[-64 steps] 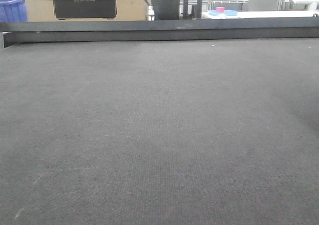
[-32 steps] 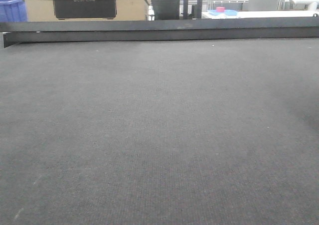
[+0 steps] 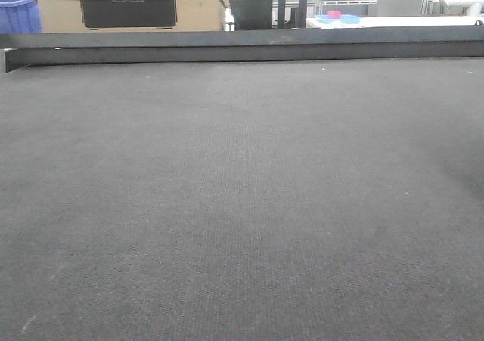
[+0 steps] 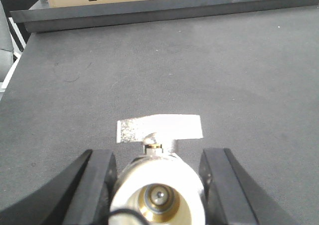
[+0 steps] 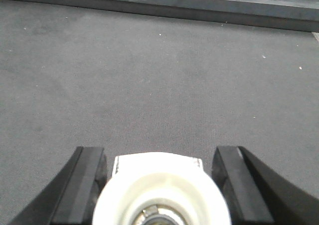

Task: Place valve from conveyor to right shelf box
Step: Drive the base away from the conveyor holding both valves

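Note:
The conveyor (image 3: pixel 242 205) fills the front view as a bare dark grey belt, with its rail (image 3: pixel 242 48) across the back; no arm shows there. In the left wrist view a valve (image 4: pixel 157 187) points its white round end at the camera. Its silvery lever (image 4: pixel 159 127) lies beyond. My left gripper (image 4: pixel 157 152) is shut on the valve, both fingers against its sides. In the right wrist view another valve (image 5: pixel 159 190) sits between the fingers of my right gripper (image 5: pixel 158 150). Its wide white end hides where the pads meet it. The shelf box is out of view.
Behind the rail stand a cardboard box (image 3: pixel 128 1), a blue crate (image 3: pixel 17 14) and a white table (image 3: pixel 393 21) with small pink and blue items. The belt's left end (image 4: pixel 15 80) shows in the left wrist view.

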Robot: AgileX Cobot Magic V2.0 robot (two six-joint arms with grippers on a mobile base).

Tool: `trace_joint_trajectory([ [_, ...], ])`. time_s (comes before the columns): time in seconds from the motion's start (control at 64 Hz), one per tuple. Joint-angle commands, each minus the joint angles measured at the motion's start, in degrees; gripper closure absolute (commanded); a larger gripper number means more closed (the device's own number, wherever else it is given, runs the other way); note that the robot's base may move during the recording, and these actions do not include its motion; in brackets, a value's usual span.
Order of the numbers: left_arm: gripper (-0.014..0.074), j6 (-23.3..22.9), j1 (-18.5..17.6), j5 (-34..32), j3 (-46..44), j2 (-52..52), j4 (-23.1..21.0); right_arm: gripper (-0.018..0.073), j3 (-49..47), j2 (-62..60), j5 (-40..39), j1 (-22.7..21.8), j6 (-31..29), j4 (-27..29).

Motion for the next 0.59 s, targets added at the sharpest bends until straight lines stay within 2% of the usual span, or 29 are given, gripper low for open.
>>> trace_joint_trajectory([
  [0.0, 0.0708, -0.4, -0.4, -3.5, -0.2, -0.7, -0.4, 0.0713, -0.6, -0.6, -4.1, -0.1, -0.2, -0.1],
  [0.578, 0.0708, -0.4, -0.4, -3.5, -0.2, -0.7, -0.4, 0.0713, -0.6, -0.6, -4.1, -0.1, -0.2, -0.1],
])
